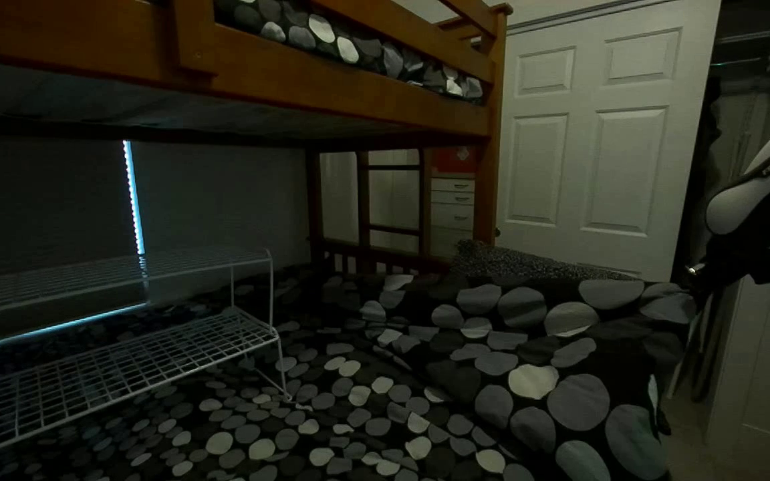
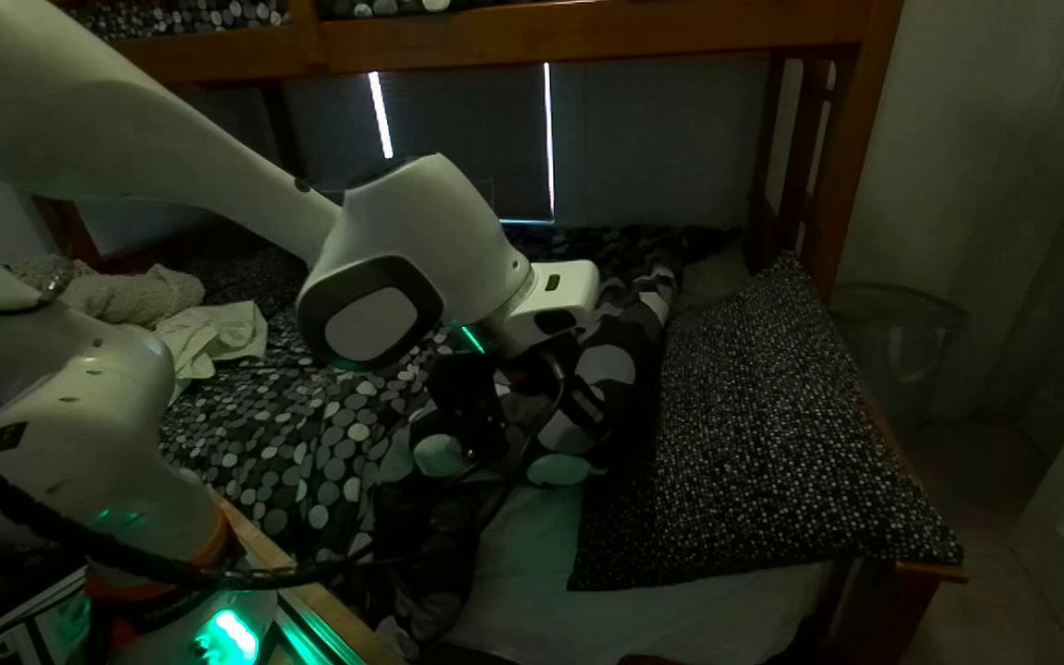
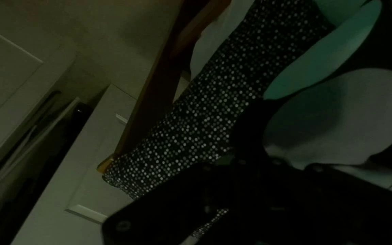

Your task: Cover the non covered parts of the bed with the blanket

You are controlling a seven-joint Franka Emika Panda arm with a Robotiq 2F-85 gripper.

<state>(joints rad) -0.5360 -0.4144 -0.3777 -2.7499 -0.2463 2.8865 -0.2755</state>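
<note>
1. Blanket (image 2: 338, 432): spread over much of bed (image 2: 527, 550), bunched beside speckled pillow (image 2: 772, 434).
2. End effector (image 3: 259, 166): pressed together, apparently pinching raised blanket.
3. Step, judged: covering drag, unfinished. Next: pull across bed's bare end, lower, let go.

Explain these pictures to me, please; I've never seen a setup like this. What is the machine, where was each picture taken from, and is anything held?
The machine is a white, jointed robot arm ending in a dark gripper. Two pictures look in from outside the robot, from different places; the third is taken from its wrist, so the gripper looms along the bottom. Over the bed lies a black blanket with grey and white ovals, and a white wire rack stands on it. A speckled pillow lies at the end where the bed shows bare white. The gripper is right at the blanket, and it holds a pinch of it.
</note>
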